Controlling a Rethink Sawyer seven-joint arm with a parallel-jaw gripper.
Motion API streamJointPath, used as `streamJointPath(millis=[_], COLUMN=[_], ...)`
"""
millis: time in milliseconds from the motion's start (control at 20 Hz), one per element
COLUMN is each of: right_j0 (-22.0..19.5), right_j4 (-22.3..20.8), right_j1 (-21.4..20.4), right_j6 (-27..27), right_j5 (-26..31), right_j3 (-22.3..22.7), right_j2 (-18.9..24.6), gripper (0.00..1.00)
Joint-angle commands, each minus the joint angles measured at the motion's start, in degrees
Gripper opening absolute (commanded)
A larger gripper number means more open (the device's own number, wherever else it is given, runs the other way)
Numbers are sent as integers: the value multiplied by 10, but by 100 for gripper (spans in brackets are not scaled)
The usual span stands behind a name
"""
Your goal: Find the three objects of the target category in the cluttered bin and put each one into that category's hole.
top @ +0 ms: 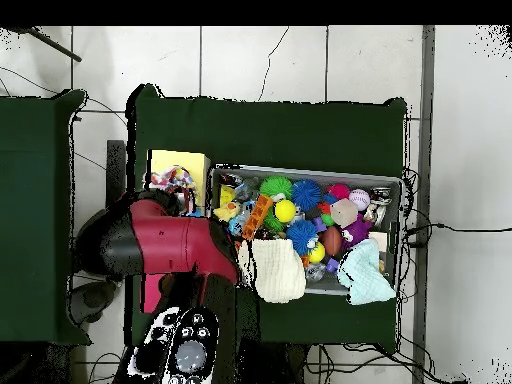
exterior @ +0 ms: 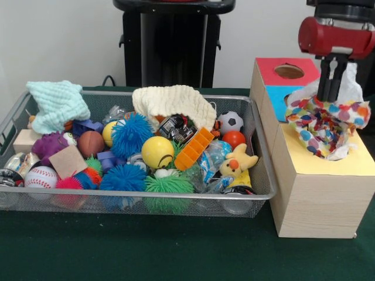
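My gripper hangs over the yellow-topped wood-grain box at the right. Its narrow-set fingers are shut, their tips at the polka-dot plastic bag. The bag lies bunched on the yellow top and hides the hole. White wrinkly plastic shows just behind the fingers. The wire mesh bin stands to the left, full of toys. In the overhead view my red arm covers the gripper; the dotted bag shows on the yellow top, next to the bin.
The red-topped box with its open hole and the blue-topped box stand behind the yellow one. The bin holds a cream cloth, a mint cloth, spiky balls, a yellow ball, an orange rack and a yellow plush.
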Motion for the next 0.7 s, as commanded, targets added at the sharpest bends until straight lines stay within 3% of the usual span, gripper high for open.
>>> streamJointPath(millis=[50, 450, 550, 700], right_j0=[1, 3, -3, -2], right_j4=[-6, -11, -9, -19], right_j1=[-52, -102, -106, -93], right_j6=[78, 71, 69, 77], right_j5=[130, 201, 202, 161], right_j3=[-1, -1, 6, 31], right_j2=[-8, -6, 1, 1], gripper=[0, 0, 0, 0])
